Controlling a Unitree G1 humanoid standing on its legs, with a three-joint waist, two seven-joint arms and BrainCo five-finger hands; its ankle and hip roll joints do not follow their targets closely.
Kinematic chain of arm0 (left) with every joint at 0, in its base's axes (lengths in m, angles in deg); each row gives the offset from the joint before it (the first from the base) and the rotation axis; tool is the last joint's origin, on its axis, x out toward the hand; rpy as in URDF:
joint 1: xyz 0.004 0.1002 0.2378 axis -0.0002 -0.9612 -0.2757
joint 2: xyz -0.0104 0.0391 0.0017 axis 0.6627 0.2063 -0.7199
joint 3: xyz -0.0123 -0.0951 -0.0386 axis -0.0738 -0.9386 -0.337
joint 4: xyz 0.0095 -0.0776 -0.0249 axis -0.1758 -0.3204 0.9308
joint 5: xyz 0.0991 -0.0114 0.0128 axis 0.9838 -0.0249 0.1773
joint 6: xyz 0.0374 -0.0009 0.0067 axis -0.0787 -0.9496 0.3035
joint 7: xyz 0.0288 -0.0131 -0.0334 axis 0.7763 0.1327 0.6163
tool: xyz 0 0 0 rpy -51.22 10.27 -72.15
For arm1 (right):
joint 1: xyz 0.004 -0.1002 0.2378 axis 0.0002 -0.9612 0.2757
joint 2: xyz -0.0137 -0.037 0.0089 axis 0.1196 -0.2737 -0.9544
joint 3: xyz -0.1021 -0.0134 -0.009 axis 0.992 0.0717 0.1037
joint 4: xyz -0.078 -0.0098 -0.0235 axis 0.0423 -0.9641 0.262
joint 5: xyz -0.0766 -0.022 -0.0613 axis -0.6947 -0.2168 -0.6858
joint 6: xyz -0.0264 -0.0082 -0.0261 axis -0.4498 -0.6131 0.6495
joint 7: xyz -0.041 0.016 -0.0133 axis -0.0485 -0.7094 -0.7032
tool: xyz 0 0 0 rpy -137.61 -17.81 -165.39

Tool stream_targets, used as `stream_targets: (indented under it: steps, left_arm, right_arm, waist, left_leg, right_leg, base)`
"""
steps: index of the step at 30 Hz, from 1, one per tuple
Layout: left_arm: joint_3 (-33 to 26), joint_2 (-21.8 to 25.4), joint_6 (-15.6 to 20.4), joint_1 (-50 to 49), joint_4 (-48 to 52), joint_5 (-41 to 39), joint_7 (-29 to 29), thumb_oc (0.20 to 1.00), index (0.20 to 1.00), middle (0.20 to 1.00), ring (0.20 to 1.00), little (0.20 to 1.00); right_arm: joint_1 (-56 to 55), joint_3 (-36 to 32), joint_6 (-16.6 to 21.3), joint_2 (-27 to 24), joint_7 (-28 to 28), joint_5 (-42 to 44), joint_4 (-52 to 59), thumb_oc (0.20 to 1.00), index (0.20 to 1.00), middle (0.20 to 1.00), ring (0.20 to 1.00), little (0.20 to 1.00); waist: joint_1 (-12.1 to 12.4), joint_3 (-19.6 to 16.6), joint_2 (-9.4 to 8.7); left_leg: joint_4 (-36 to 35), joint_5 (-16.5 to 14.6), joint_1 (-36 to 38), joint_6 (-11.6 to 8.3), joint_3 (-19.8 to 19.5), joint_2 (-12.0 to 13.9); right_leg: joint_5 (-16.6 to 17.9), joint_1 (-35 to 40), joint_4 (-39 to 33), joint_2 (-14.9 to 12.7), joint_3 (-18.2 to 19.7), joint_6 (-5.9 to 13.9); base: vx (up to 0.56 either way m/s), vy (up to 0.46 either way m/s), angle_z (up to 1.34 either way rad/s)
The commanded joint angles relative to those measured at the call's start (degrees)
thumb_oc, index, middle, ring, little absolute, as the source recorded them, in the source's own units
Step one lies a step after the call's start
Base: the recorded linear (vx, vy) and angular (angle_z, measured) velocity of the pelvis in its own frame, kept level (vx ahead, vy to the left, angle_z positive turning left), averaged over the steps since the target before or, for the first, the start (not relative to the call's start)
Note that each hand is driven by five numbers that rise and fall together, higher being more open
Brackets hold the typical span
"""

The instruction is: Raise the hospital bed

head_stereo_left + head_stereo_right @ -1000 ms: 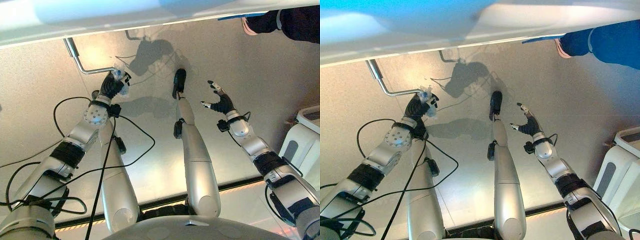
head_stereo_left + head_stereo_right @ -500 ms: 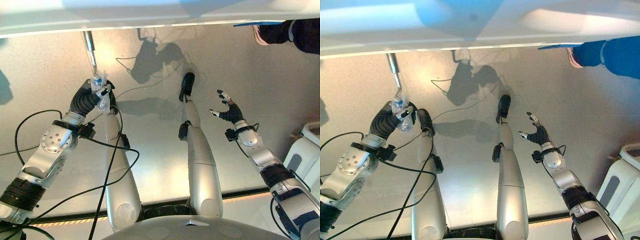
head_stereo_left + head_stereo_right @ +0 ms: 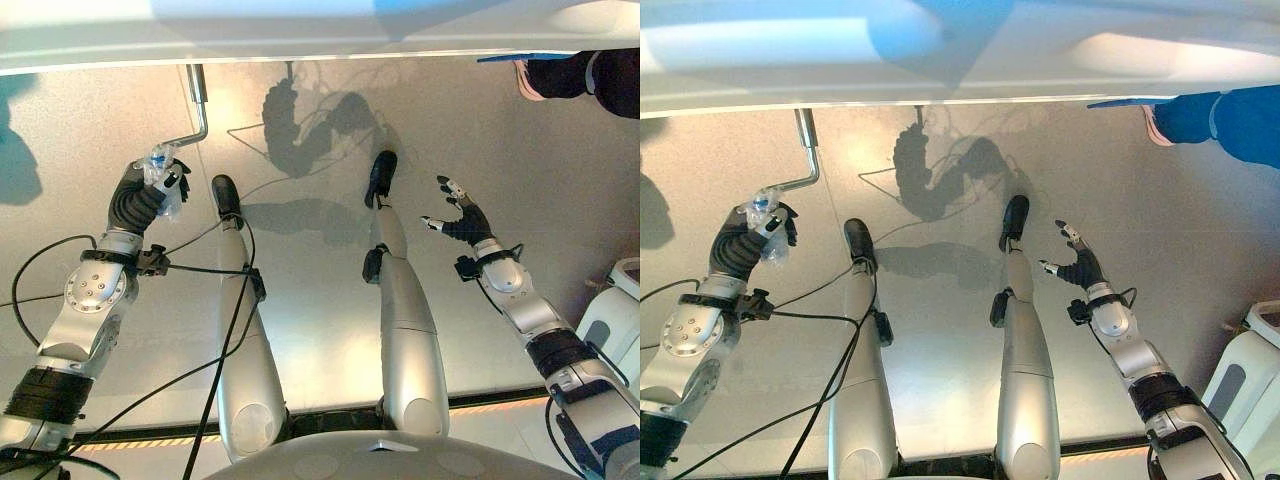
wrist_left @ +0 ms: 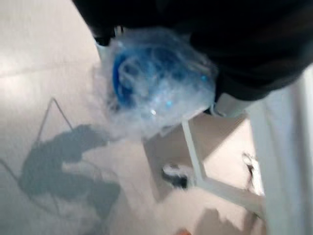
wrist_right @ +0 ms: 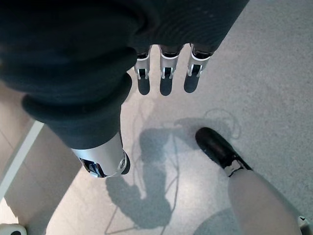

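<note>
Crank [image 3: 197, 108]: bent metal rod hanging from under the bed [image 3: 300, 35] edge, over the floor [image 3: 320, 330]. Grip end plastic-wrapped, enclosed by curled left hand [image 3: 145, 190]. Judged rigid, heavy to turn, wrap likely slippery; hold at wrapped grip. Right hand [image 3: 462, 218] spread, empty, well apart.
</note>
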Motion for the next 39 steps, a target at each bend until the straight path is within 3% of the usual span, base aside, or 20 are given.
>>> stream_targets:
  steps: [1,10,16,21,27,34,39]
  left_arm:
    - [1.2,0.0,0.5,6.0,-5.8,4.7,4.4,0.200,0.200,0.200,0.200,0.200]
    - [11.0,-5.7,-2.4,26.1,-24.6,7.0,9.7,0.200,0.200,0.200,0.200,0.200]
    - [15.4,-8.1,-4.4,33.5,-32.1,6.8,11.0,0.200,0.200,0.200,0.200,0.200]
    - [20.3,-9.7,-6.9,39.1,-39.4,11.9,10.9,0.200,0.200,0.200,0.200,0.200]
    - [23.2,-12.1,-6.9,39.8,-38.6,13.6,10.1,0.200,0.200,0.200,0.200,0.200]
    - [26.7,-13.0,-4.8,37.4,-23.8,13.6,8.8,0.200,0.200,0.200,0.200,0.200]
    - [24.7,-9.9,-1.4,31.4,-6.6,6.5,6.1,0.200,0.200,0.200,0.200,0.200]
  right_arm:
    - [0.3,-0.2,1.8,-0.5,-0.5,1.3,1.4,1.000,1.000,1.000,1.000,1.000]
    - [5.5,3.4,1.0,1.3,-3.1,0.8,0.0,1.000,1.000,1.000,1.000,1.000]
    - [7.5,5.7,0.4,2.0,-4.1,1.5,-0.8,1.000,1.000,1.000,1.000,1.000]
    - [8.6,8.4,0.4,2.3,-4.0,2.8,-0.7,1.000,1.000,1.000,1.000,1.000]
    - [9.7,9.8,0.4,2.7,-3.9,3.2,-1.7,1.000,1.000,1.000,1.000,1.000]
    - [9.8,9.1,0.1,2.5,-4.3,2.9,-1.7,1.000,1.000,1.000,1.000,1.000]
    - [7.8,6.6,-0.2,1.3,-4.8,2.1,-0.8,1.000,1.000,1.000,1.000,1.000]
  waist:
    - [-2.6,-0.7,-1.30]
    - [-4.9,-0.7,-3.99]
    - [-6.1,-0.7,-5.32]
    - [-7.3,-0.7,-6.68]
    - [-7.6,-0.7,-7.10]
    - [-7.4,-0.7,-6.15]
    - [-6.5,-0.7,-4.38]
  left_leg:
    - [1.9,-0.9,-3.2,5.22,0.1,-2.3]
    - [1.6,-0.7,-3.7,5.21,0.3,-1.7]
    - [1.6,-0.6,-4.0,5.28,0.2,-1.3]
    - [1.2,-0.2,-3.7,5.14,0.4,-0.7]
    - [0.9,-0.1,-3.5,5.14,0.7,-0.5]
    - [0.9,-0.4,-3.4,5.25,0.7,-0.8]
    - [0.8,-0.7,-3.7,5.42,0.5,-1.5]
  right_leg:
    - [-8.5,2.9,4.2,1.2,-0.1,4.31]
    - [-8.3,1.9,3.9,1.8,0.2,4.16]
    - [-8.3,1.4,4.0,2.1,0.5,4.14]
    - [-8.1,0.9,4.1,2.7,1.0,4.07]
    - [-8.2,0.5,4.2,3.0,1.4,4.00]
    - [-8.2,0.4,4.1,2.9,1.4,4.07]
    - [-8.3,0.4,4.1,2.6,1.2,4.19]
  base:
    - [0.00,0.000,0.00]
    - [0.00,0.013,0.04]
    - [0.00,0.000,0.00]
    - [0.00,-0.013,-0.02]
    - [0.00,-0.028,-0.08]
    - [0.00,-0.004,-0.02]
    - [0.00,0.000,0.00]
